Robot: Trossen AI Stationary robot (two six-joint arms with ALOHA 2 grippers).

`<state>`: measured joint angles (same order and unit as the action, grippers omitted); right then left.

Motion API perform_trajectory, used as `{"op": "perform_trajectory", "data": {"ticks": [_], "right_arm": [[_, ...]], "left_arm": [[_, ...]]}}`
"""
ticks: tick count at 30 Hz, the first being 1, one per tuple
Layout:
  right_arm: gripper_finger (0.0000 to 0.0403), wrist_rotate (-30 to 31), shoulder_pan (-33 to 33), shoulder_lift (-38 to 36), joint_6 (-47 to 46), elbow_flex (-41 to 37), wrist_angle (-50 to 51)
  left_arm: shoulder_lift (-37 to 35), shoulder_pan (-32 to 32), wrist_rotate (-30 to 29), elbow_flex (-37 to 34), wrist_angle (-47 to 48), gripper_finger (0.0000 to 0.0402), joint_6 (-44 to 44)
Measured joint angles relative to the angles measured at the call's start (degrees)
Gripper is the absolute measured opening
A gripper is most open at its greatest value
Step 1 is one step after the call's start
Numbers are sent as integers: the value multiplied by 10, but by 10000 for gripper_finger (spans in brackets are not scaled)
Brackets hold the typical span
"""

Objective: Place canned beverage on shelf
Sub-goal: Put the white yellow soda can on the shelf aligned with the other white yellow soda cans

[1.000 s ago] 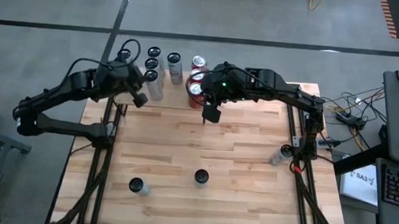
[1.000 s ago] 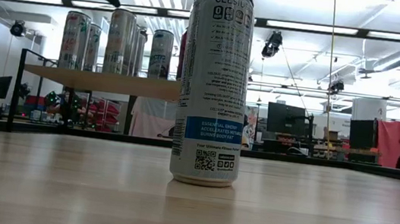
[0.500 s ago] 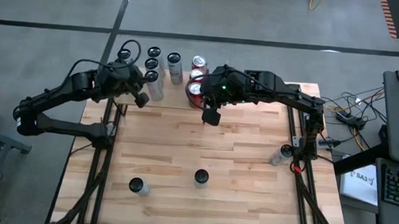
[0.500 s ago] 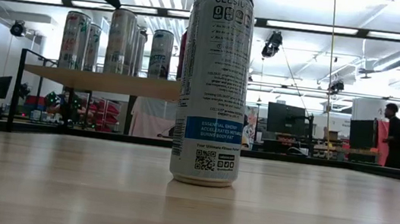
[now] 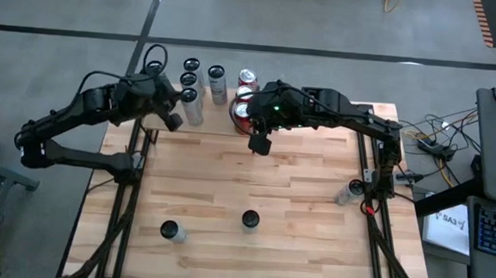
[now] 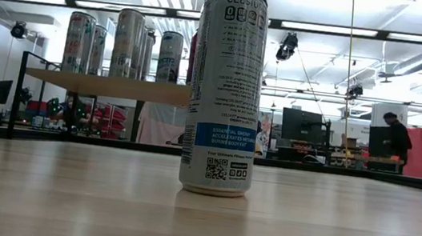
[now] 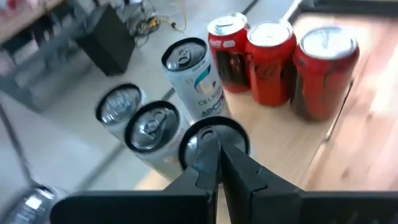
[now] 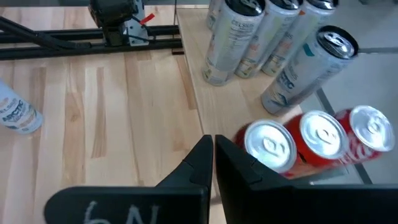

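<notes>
From above, your left tool hangs over the shelf's 9 o'clock end, fingers pressed together and holding nothing; its wrist view shows the closed fingertips just above the top of a slim silver can. Your right tool sits just past the shelf's front edge, toward 6 o'clock from the three red cans, and it too is closed tight with nothing in it. The shelf stands at the 12 o'clock edge of the surface, carrying a cluster of slim silver cans at its 9 o'clock side, a Celsius can beside them and the red cans at its 3 o'clock side. Three more cans stand on the surface off the shelf: a white Celsius can near 6 o'clock, seen close up in the low view, another slim can toward 7 o'clock, and a third can at 3 o'clock by the right arm's base. Beyond the surface, a person shows far back in the room.
</notes>
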<state>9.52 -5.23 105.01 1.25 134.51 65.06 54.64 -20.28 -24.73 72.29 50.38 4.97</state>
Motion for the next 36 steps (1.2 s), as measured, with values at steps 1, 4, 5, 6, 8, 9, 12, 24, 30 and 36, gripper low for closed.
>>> {"op": "perform_trajectory", "data": {"ticks": [1, 4, 5, 6, 8, 9, 12, 24, 30, 36], "right_arm": [[9, 0, 0, 6, 3, -1, -8], [9, 0, 0, 26, 20, -2, -49], [9, 0, 0, 36, 28, -2, -65], [9, -1, 0, 44, 36, -2, -87], [9, -3, 0, 62, 53, -2, -131], [9, -5, 0, 69, 62, -2, -153], [9, -5, -2, 99, 97, -2, -229], [9, -2, -27, 172, 163, -2, -436], [9, 1, -52, 186, 137, -2, -467], [9, 0, -65, 190, 128, -3, -466]], "left_arm": [[-2, 0, -1, 1, 5, 0, 33], [-4, 0, -1, 0, 9, 0, 106], [-5, 0, -1, 0, 10, 0, 126], [-6, -1, -1, 0, 11, 0, 146], [-7, -1, 6, -1, 12, 0, 184], [-8, -1, 20, -1, 11, 0, 200], [-11, 0, 46, -7, 13, 0, 236], [-28, -5, 43, -20, 6, 0, 260], [-18, -22, 29, -24, -7, 0, 259], [-13, -34, 27, -24, -7, 0, 254]]}}
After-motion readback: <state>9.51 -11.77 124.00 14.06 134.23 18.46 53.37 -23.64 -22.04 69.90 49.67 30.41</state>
